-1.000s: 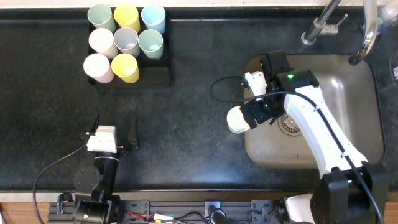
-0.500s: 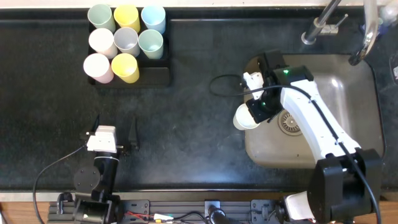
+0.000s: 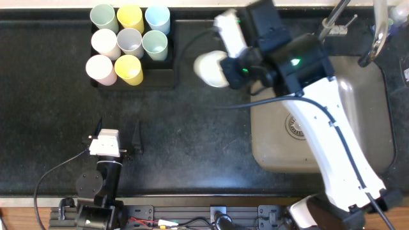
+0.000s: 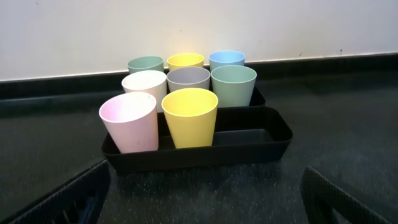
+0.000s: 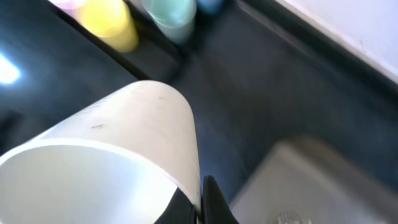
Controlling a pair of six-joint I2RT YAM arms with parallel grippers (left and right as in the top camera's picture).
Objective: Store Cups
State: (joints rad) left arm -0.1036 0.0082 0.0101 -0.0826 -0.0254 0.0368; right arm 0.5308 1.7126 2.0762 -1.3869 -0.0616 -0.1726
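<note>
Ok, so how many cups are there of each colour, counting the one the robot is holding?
Green cups: 2
Yellow cups: 2
White cups: 2, with one white cup in the right arm's fingers
Blue cup: 1
Grey cup: 1
Pink cup: 1
Total: 9 cups

White cup (image 3: pixel 211 69), black tray (image 4: pixel 264 142) — speckled black worktop (image 3: pixel 192 140), steel-grey sink (image 3: pixel 372 102)
</note>
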